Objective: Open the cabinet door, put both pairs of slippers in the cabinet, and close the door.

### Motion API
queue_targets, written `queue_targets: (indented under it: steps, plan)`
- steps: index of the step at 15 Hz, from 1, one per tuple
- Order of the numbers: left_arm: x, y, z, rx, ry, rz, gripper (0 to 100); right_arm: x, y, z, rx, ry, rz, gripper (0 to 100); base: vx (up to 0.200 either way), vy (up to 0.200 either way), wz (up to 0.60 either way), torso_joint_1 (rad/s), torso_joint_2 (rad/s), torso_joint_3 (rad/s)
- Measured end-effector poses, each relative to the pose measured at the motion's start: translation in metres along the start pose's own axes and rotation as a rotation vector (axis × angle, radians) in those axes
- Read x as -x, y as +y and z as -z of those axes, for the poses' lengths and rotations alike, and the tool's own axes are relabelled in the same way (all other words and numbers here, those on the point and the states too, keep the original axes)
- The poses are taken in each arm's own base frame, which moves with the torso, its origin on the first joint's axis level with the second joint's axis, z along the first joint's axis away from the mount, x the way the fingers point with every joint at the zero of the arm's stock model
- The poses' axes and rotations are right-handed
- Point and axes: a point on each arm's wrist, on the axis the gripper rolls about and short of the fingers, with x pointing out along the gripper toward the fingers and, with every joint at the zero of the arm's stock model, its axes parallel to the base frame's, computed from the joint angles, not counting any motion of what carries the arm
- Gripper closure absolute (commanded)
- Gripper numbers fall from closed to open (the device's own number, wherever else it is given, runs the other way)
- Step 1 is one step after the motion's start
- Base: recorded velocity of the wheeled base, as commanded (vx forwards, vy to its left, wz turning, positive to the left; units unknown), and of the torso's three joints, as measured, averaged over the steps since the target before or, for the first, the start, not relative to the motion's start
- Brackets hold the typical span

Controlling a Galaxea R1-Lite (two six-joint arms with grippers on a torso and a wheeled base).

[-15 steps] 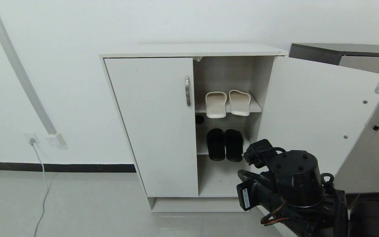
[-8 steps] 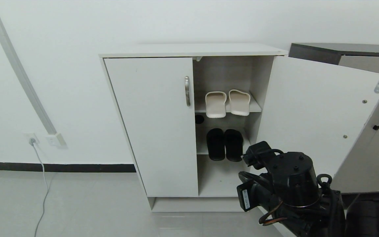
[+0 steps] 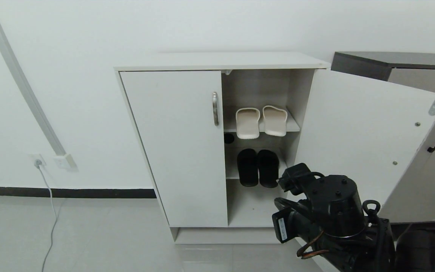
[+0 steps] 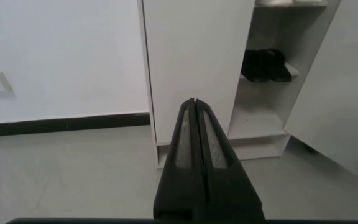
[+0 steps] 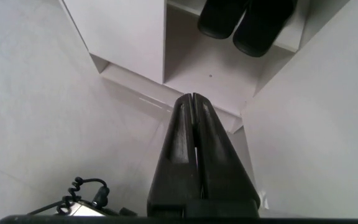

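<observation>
The white cabinet [image 3: 221, 60] stands at centre frame, its right door [image 3: 361, 139] swung wide and its left door [image 3: 176, 143] shut. Beige slippers [image 3: 261, 121] sit on the upper shelf, black slippers [image 3: 258, 167] on the shelf below. The right gripper [image 5: 193, 102] and left gripper [image 4: 194, 106] are both clenched on nothing. A grey cabinet [image 3: 421, 64] stands at the right edge.

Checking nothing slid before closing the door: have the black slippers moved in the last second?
No. Against the lower shelf, the black slippers lie where they were, side by side; the whole view, cabinet included, shifted slightly down.
</observation>
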Motion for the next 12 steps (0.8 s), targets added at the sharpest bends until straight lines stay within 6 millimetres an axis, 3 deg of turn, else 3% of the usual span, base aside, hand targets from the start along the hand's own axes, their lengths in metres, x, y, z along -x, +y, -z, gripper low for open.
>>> queue_targets:
  steps: [12]
  plan:
    - [0.0, 0.0, 0.0, 0.0, 0.0, 0.0, 100, 0.0002, -0.0003, 0.0024, 0.005, 0.009, 0.0, 100, 0.0, 0.0, 0.0, 0.122, -0.46, -0.34]
